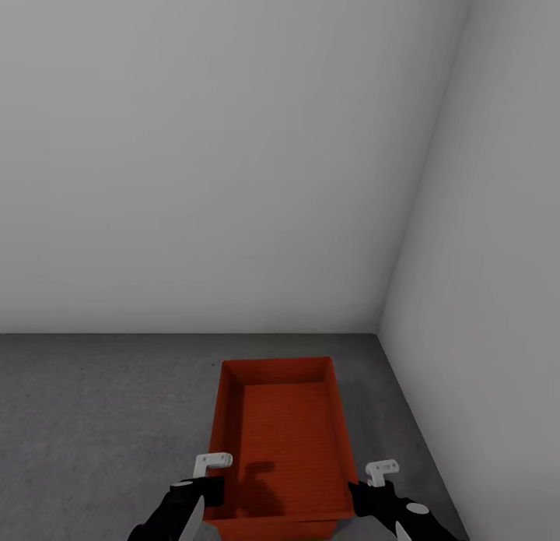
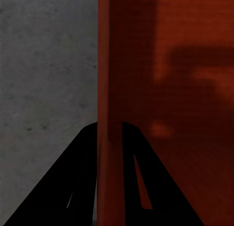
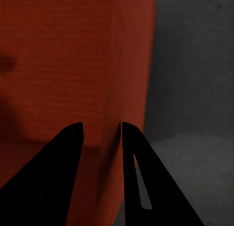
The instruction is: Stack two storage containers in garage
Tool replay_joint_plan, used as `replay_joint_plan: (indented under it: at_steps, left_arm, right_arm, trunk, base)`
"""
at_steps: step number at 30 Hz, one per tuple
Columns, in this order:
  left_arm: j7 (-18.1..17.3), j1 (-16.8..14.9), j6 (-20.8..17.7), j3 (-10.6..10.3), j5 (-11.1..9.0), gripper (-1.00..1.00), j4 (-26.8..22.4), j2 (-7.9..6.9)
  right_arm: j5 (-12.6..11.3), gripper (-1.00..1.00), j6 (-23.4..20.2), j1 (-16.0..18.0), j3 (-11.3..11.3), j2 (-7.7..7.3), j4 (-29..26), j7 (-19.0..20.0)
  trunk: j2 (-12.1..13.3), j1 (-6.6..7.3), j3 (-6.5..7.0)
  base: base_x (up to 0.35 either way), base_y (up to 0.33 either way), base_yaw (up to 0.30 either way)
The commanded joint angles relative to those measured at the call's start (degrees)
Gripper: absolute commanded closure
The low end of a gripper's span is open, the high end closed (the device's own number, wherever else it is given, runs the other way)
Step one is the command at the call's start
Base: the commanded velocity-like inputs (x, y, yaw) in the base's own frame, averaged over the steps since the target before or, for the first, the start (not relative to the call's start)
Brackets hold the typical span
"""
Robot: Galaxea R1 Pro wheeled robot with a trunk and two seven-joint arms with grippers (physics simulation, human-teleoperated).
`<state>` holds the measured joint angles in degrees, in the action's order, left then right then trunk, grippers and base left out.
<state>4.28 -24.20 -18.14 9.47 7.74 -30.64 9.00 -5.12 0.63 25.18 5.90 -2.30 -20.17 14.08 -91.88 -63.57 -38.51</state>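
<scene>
One orange-red storage container (image 1: 284, 432), open-topped and empty, is in front of me above the dark grey concrete floor (image 1: 101, 416) near a corner of the garage. My left gripper (image 1: 204, 486) is shut on its left wall near the near corner; the left wrist view has that wall (image 2: 105, 89) running between the black fingers of the left gripper (image 2: 108, 126). My right gripper (image 1: 365, 486) is shut on the right wall, which passes between the fingers of the right gripper (image 3: 101, 124) beside the container's inside (image 3: 73, 55). I cannot tell whether the container rests on the floor.
A plain pale grey back wall (image 1: 218, 152) meets a pale right wall (image 1: 498, 253) just beyond the container. Speckled concrete (image 2: 44, 65) stretches away on the left, and a narrow strip of floor (image 3: 195, 65) lies between the container and the right wall.
</scene>
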Motion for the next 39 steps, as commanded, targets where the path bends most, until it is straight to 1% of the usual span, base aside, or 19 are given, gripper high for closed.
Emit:
replay_joint_plan:
  at_steps: [1, 20, 34, 39]
  left_arm:
    - [0.1, -0.1, 2.0, 1.1, -1.0, 1.00, -1.1, 0.13]
    - [0.1, -0.1, 2.0, 1.1, -1.0, 1.00, -1.1, 0.05]
    - [0.1, -0.1, 1.9, 1.1, -1.0, 1.00, -1.1, 0.07]
    - [0.1, -0.1, 2.0, 1.1, -1.0, 1.00, -1.1, 0.06]
  right_arm:
    - [-0.5, 1.00, 0.1, 0.0, 1.1, 0.80, 0.1, 0.9]
    - [-0.6, 1.00, 0.1, 0.0, 1.2, 0.80, 0.1, 0.9]
    - [-0.6, 1.00, 0.1, 0.0, 1.2, 0.80, 0.1, 0.9]
    - [-0.5, 1.00, 0.1, 0.0, 1.2, 0.80, 0.2, 0.9]
  trunk:
    - [0.0, 0.01, -0.06]
    - [0.0, 0.01, -0.08]
    - [0.0, 0.01, -1.22]
    - [0.0, 0.01, -1.38]
  base:
    - [0.000, 0.000, 0.000]
    - [0.000, 0.000, 0.000]
    - [0.000, 0.000, 0.000]
    - [0.000, 0.000, 0.000]
